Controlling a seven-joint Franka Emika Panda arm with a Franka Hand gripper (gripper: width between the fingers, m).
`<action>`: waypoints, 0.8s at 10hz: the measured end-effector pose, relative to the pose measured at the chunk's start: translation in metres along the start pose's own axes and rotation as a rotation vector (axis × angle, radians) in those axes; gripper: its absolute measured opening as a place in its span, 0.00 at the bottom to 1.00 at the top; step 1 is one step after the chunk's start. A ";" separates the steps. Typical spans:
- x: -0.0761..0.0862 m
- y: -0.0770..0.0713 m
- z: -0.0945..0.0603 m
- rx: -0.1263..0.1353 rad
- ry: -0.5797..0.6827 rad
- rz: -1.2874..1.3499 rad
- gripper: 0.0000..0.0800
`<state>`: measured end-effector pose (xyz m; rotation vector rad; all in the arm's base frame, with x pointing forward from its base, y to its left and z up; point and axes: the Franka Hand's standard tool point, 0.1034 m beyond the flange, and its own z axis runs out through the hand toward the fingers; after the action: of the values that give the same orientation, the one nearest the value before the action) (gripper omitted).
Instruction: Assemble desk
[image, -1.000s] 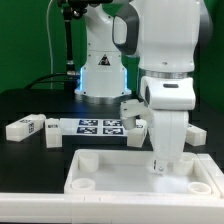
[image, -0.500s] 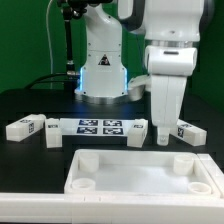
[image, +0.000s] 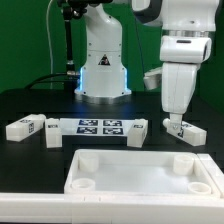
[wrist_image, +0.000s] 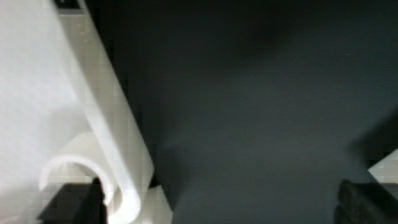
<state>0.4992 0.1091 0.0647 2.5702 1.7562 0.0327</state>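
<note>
Claw (image: 174, 118) wide apart, above bare table beside the leg (image: 187, 131) at the exterior view's right, near the tabletop (image: 140, 186)

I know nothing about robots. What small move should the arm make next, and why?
Probably move over to line up with the leg at the exterior view's right: the gripper hangs over bare table beside that leg, jaws open and empty, and the tabletop has no legs in its sockets yet.

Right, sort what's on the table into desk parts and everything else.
Desk parts: tabletop, left leg, second leg, third leg, right leg.
Just there: marker board, robot base.
</note>
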 end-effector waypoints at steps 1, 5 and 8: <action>0.000 0.000 0.000 0.002 0.002 0.045 0.81; 0.006 -0.024 0.003 0.023 -0.002 0.558 0.81; 0.029 -0.043 0.003 0.044 0.006 0.847 0.81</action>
<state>0.4700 0.1513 0.0599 3.1135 0.5544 0.0178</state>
